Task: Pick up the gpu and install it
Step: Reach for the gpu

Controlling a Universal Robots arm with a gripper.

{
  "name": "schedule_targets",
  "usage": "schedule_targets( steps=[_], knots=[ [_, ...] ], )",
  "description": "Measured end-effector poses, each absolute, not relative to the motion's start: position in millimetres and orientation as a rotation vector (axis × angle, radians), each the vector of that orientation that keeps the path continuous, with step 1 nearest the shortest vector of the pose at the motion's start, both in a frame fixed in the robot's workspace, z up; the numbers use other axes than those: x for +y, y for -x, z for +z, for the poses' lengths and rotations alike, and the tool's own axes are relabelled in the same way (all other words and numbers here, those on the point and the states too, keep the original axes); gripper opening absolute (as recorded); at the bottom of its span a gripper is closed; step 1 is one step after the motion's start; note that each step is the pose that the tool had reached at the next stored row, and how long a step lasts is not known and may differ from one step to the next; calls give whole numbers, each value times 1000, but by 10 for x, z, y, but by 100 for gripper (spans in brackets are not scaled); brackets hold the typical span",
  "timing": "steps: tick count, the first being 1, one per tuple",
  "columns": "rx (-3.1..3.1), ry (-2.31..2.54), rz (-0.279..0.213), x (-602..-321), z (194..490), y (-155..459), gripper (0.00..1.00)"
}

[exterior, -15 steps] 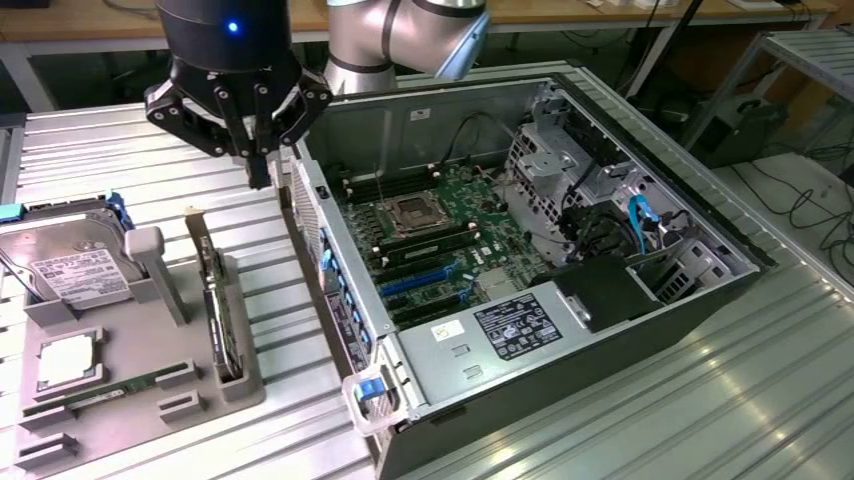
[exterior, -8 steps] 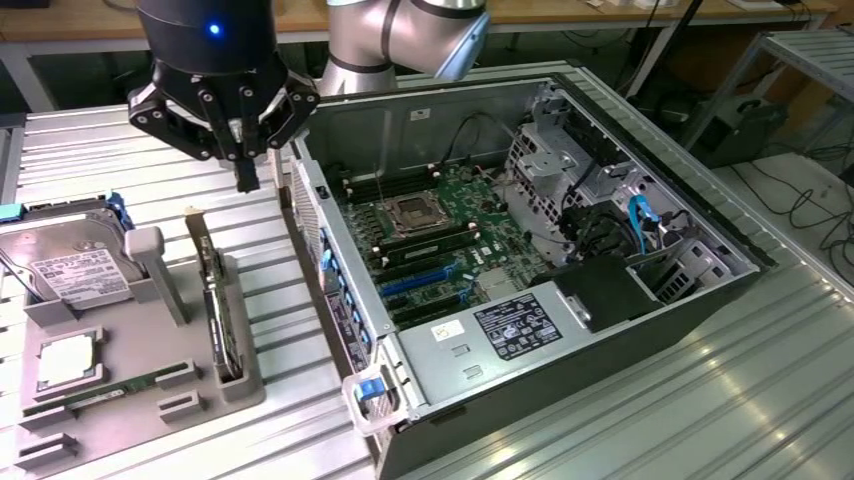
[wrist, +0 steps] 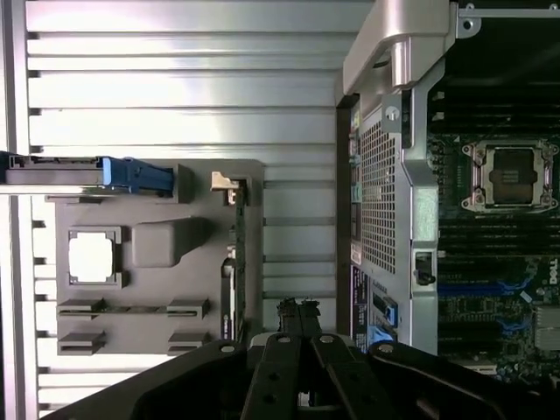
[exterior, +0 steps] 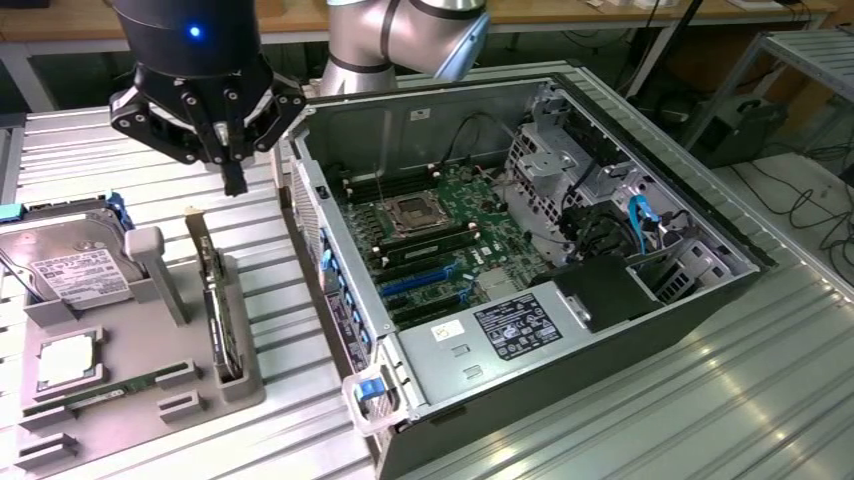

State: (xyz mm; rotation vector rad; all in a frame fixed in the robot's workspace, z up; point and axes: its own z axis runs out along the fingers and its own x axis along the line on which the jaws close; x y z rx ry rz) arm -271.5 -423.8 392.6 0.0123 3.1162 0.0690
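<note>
Tool (exterior: 236,180) fingers are pressed together and grip nothing. It hangs over the desk (exterior: 307,420) beside the open PC case (exterior: 561,230). The gpu (exterior: 211,300) stands on edge in the gray fixture (exterior: 134,335), untouched and not installed. Exterior view gives the hard drive (exterior: 78,268) label face and the case's power supply (exterior: 521,325). Wrist view looks straight down the gpu's thin top edge, with the bracket (wrist: 224,182) at one end and the tool tips just off to the case side.

my gripper (exterior: 235,186) is matte black: angled link bars (wrist: 278,372) with small round pivot screws taper to slim dark fingers (exterior: 236,172). above sits a black cylindrical wrist (exterior: 167,40) with one small blue light (exterior: 195,32). my arm (exterior: 400,40) is silver tubing with grey joint caps.
</note>
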Motion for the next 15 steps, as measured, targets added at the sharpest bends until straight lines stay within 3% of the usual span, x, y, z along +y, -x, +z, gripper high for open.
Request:
schedule_targets(
  steps=[15],
  knots=[
    [3117,5,69,-4328,3918,3021,11]
  ],
)
